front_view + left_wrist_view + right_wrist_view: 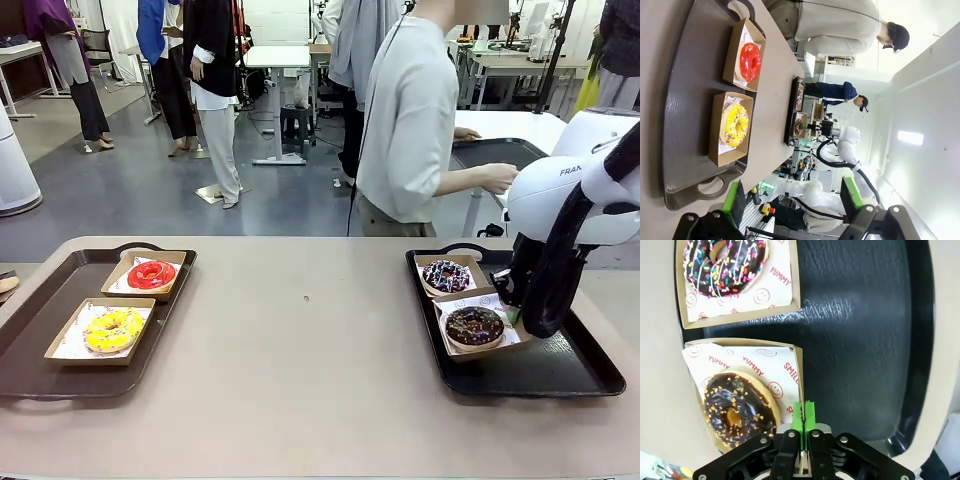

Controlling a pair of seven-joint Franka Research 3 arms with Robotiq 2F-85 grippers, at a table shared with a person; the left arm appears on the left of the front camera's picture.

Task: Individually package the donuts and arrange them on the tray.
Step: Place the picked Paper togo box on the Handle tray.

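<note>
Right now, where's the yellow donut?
In the front view, the yellow donut sits in a box on the left tray, nearer the robot than the red donut.

We record a glossy red ring donut (151, 275), a yellow ring donut (113, 329) with coloured sprinkles, a dark ring donut (724, 263) striped white with multicoloured sprinkles, and a dark chocolate ring donut (739, 409) flecked tan. The white box paper (771, 367) carries red print.

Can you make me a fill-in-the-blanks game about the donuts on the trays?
1. The red donut shares the left tray with the ____ donut.
2. Every donut sits in its own cardboard ____.
3. The right gripper is shut on the edge of the ____ donut's box.
4. The left gripper is ____.

Missing words: yellow; box; chocolate; open
</note>
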